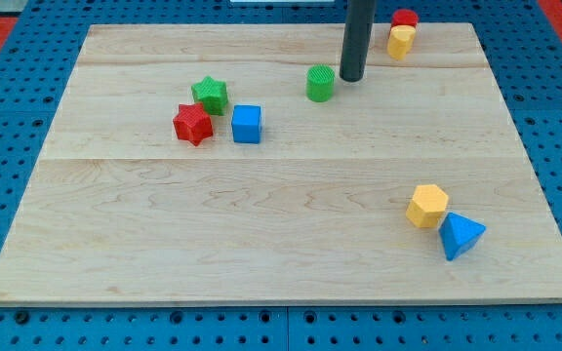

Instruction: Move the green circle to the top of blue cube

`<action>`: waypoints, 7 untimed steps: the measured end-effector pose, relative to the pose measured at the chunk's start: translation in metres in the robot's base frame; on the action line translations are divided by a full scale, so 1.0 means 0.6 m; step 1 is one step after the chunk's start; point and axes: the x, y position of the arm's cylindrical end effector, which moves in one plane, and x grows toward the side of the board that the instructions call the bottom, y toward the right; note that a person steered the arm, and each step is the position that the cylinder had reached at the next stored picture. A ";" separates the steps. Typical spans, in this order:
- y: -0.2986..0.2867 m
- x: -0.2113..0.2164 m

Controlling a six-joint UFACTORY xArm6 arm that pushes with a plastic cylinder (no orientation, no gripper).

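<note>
One risk: the tip (350,78), having no pincer to judge, touches the green circle (320,83) off-centre, so it could slip past the blue cube (247,124).

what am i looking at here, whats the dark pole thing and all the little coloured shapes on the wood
There is one picture, from a single camera looking down at an angle on a wooden board that lies on a blue pegboard.

The dark pole is the end of a robot arm. It has no pincer and holds nothing: it only pushes blocks around with my tip, which slides along the board.

The shapes are small blocks. Just to the view's left of my tip is the green circle, very close, though contact cannot be confirmed. Further to the view's left sit a green star, a red star and the blue cube. At the view's top right are a red block and a yellow block. At the bottom right are a yellow hexagon and a blue triangle.

The job is to push the green circle to just above the blue cube.
</note>
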 end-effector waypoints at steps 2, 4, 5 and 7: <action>-0.058 0.064; -0.155 0.080; -0.157 0.080; -0.185 0.080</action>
